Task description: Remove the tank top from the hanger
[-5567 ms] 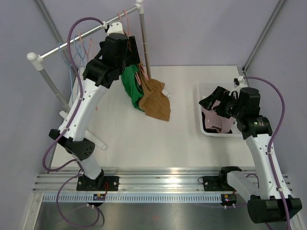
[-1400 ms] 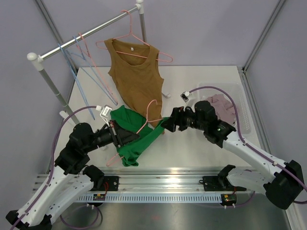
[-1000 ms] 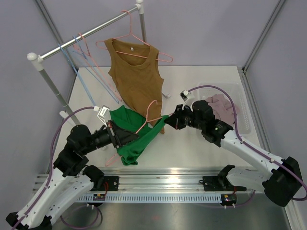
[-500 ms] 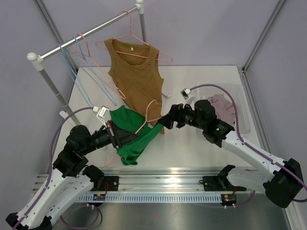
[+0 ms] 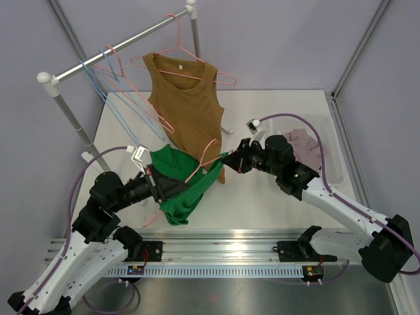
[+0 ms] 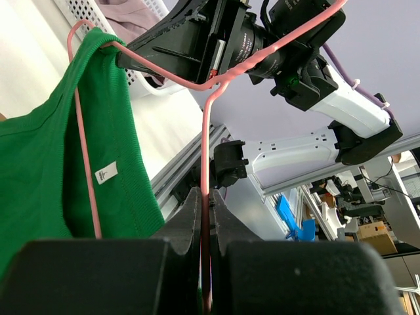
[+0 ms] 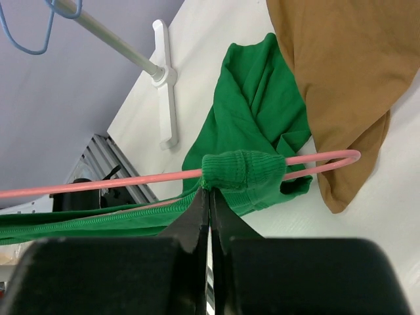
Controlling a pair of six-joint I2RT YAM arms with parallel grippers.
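— Looking at the left arm first: how does it sit?
— I see it folded low over the near left of the table (image 5: 275,210), with the forearm reaching right. The left gripper (image 6: 205,197) is squeezed tight on a straight run of the pink hanger (image 6: 207,131) wire, with nothing else between its fingers.
— And the right arm?
— It stretches left from its base and meets the other arm near the table's middle. The right gripper (image 7: 209,197) is closed. It pinches the bunched shoulder strap of the green tank top (image 7: 256,111) at the tip of the hanger's arm.
— Where is the top itself?
— On that hanger, strung between my two grippers. Its body drapes down toward the near left. I cannot tell whether the hem touches the surface.
— What room is there?
— The brown tank top (image 5: 187,105) hangs from the rail (image 5: 72,65) on the far side, and its hem is just beside the right gripper. The basket (image 5: 333,157) lies at the right edge, well apart. Bare tabletop shows beneath the right forearm, toward the near edge.
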